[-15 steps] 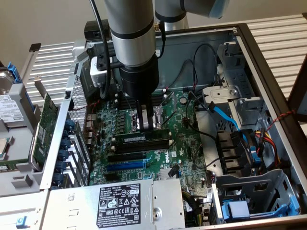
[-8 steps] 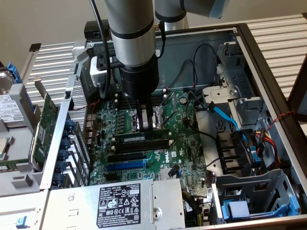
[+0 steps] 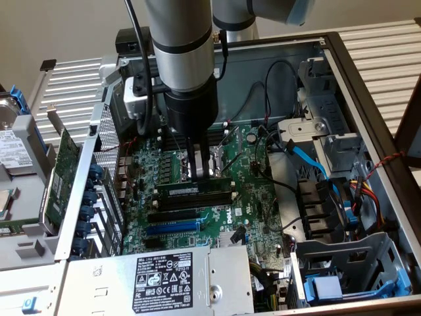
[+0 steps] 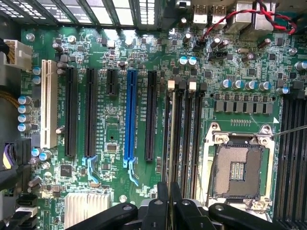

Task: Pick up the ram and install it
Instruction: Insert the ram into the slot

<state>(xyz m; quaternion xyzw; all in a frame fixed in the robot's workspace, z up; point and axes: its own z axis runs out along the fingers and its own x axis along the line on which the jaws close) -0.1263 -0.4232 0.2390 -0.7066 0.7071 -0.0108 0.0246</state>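
**Ram pinched on edge over the memory slots**

At the exterior view's left, outside the case: a hard drive [image 3: 12, 155] and a green card [image 3: 64, 172] with a metal bracket, leaning against the case wall. Nearer, a grey power supply [image 3: 164, 276] with a black label.

Toward the middle, over the green motherboard [image 3: 250, 204]: the gripper [image 3: 201, 174], pointing straight down, jaws closed on the top edge of the ram [image 3: 195, 189]. Held on edge, pale label strip facing the near side, lengthwise along the black memory slots [image 3: 220, 197]. Seated or just above them: impossible to tell.

In the wrist view, the gripper [image 4: 169, 188] lined up with the black memory slots [image 4: 184, 134], beside the processor socket [image 4: 237, 170].

Toward the exterior view's right: a blue cable [image 3: 308, 158], then a grey drive cage [image 3: 355, 260] at the near right corner.
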